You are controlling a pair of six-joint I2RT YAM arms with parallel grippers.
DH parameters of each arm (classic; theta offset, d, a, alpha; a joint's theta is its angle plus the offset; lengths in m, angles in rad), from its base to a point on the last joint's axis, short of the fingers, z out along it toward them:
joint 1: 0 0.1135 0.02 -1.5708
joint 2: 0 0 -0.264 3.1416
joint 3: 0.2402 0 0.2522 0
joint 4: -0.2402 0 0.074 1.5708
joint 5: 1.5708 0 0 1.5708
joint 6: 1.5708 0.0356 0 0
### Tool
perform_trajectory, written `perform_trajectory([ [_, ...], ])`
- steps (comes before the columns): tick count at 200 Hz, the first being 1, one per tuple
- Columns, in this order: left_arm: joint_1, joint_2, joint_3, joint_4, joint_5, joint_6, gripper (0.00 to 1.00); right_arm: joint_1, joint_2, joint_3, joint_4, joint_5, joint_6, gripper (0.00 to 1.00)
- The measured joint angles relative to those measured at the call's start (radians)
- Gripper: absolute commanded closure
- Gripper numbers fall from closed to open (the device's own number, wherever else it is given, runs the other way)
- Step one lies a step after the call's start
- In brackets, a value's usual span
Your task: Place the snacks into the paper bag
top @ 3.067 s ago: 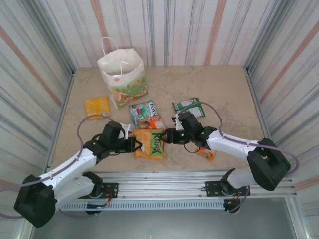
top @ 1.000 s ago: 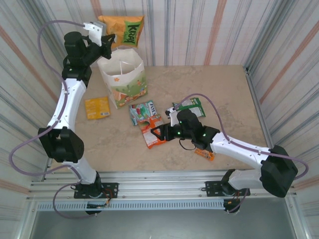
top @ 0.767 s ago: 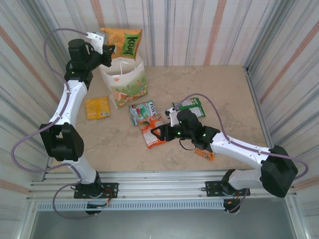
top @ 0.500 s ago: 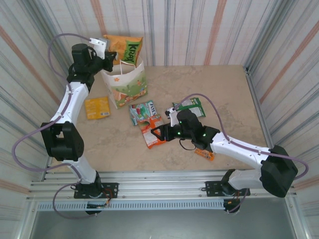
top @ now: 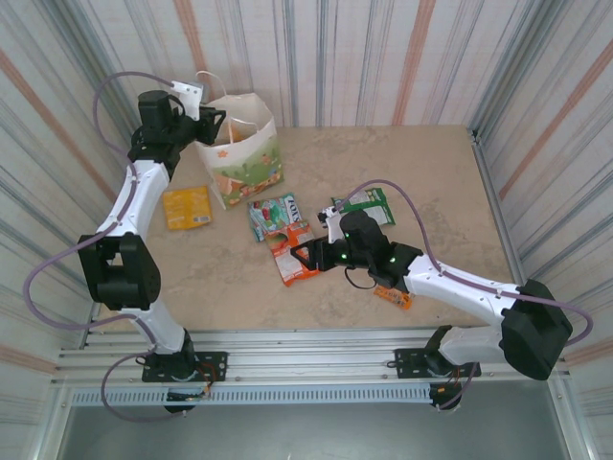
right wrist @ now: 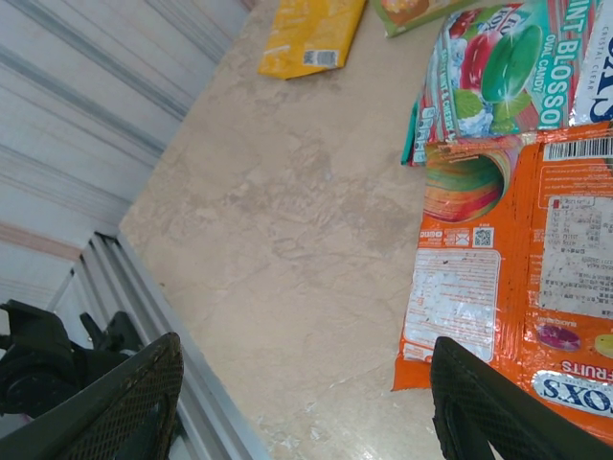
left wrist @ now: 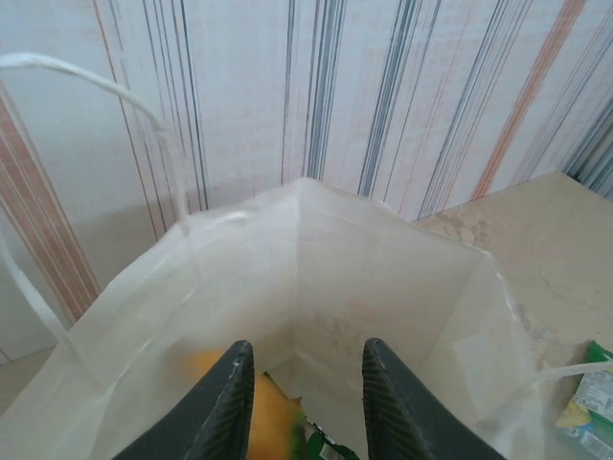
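Orange packet [left wrist: 257, 424]: gone from above the bag [top: 245, 161], now lying inside it at the bottom.
Left gripper [left wrist: 302, 356]: over the bag [left wrist: 383, 278] mouth, fingers parted, empty.
Right gripper [top: 305, 254]: in front of the bag, spread wide above the red-orange packet [top: 295, 264], holding nothing.
Yellow packet [top: 187, 206]: left of the bag.

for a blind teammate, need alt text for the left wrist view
Looking down into the open white bag, with the left fingers spread apart above its mouth and an orange packet lying at the bottom. A cord handle arcs at upper left before a striped wall; a strip of table and a green packet show at right.
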State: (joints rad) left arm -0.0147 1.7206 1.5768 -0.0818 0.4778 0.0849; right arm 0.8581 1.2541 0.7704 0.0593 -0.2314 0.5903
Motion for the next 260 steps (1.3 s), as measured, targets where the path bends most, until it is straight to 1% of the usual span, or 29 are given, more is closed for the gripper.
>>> perform_trajectory([
  [18,0.0,-0.003,0.0,-0.007,0.0,-0.008,0.56,0.0,-0.003,-0.001,0.0,0.002,0.0,0.31],
  [27,0.0,-0.007,0.001,-0.016,-0.002,-0.013,0.52,0.0,-0.005,-0.002,0.0,0.004,0.0,0.31],
  [53,0.0,-0.018,0.029,-0.068,-0.019,-0.022,0.47,0.0,-0.006,-0.002,0.0,0.004,0.0,0.31],
  [59,0.0,-0.021,0.041,-0.083,-0.025,-0.022,0.45,0.0,-0.006,-0.002,0.0,0.004,0.0,0.31],
  [110,0.0,-0.109,0.073,-0.213,-0.053,-0.042,0.41,0.0,-0.006,-0.002,0.0,0.004,0.0,0.31],
  [151,0.0,-0.2,0.061,-0.308,-0.061,-0.067,0.43,-0.003,-0.006,-0.002,-0.008,0.003,0.0,0.31],
  [170,0.0,-0.248,0.016,-0.333,-0.063,-0.082,0.43,-0.006,0.0,-0.002,-0.018,0.0,0.0,0.31],
  [195,0.0,-0.31,-0.069,-0.364,-0.06,-0.117,0.46,-0.018,0.022,0.005,-0.046,-0.003,0.003,0.31],
  [260,-0.008,-0.469,-0.373,-0.394,-0.002,-0.223,0.48,-0.055,0.093,0.042,-0.126,-0.035,0.008,0.31],
])
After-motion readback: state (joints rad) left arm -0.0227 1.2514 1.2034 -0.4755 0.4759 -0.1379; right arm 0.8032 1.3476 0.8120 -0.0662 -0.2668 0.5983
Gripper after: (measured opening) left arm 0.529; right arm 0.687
